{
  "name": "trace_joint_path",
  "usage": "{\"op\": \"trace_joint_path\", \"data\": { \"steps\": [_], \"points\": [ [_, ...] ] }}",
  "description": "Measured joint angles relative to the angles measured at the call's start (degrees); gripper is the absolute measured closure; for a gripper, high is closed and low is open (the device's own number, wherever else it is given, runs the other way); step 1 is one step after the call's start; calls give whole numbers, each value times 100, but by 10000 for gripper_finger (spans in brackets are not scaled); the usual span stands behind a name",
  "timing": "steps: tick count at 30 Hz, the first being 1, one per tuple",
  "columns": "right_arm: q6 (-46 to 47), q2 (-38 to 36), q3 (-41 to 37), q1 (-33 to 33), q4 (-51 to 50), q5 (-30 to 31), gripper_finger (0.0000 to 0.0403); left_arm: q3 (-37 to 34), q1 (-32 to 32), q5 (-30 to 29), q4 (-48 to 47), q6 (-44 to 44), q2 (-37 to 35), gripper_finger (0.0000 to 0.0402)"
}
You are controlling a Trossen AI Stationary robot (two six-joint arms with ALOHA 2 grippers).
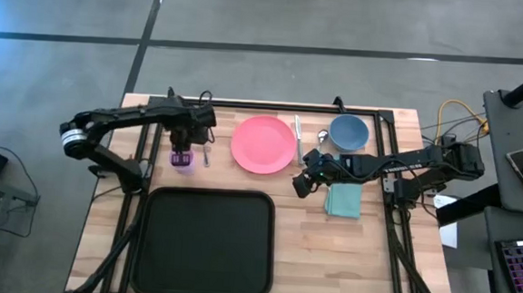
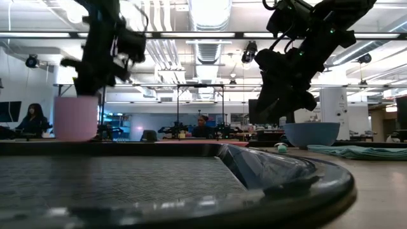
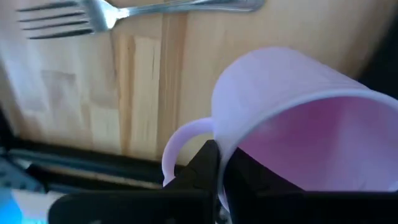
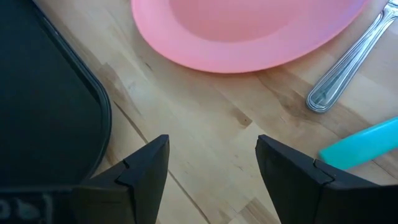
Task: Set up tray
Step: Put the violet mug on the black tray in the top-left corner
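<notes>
A pale pink cup with a side handle is at the table's far left, beside a fork. My left gripper is shut on its rim and is lifting it. The black tray lies at the near middle of the table. A pink plate lies beyond the tray. My right gripper hangs open over bare wood between the plate and the tray's far right corner, with nothing between its fingers. My left gripper holds the cup's rim right beside the handle, one finger inside the cup and one outside. The fingers come from above, pointing down. The tray's rim hides the cup's base in the low view.
A knife, a spoon and a blue bowl lie right of the plate. A teal napkin lies near my right gripper. Black rails frame the wooden table.
</notes>
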Motion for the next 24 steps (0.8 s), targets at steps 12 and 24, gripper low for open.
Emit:
{"op": "trace_joint_path", "data": {
  "steps": [12,24],
  "points": [
    [-81,0,0,0,5,4,174,567,-1768,796,-1297,-2592,-1226,401],
    [-37,0,0,-4,58,11,174,-1160,-4099,857,-315,-4966,-1465,401]
  ]
}}
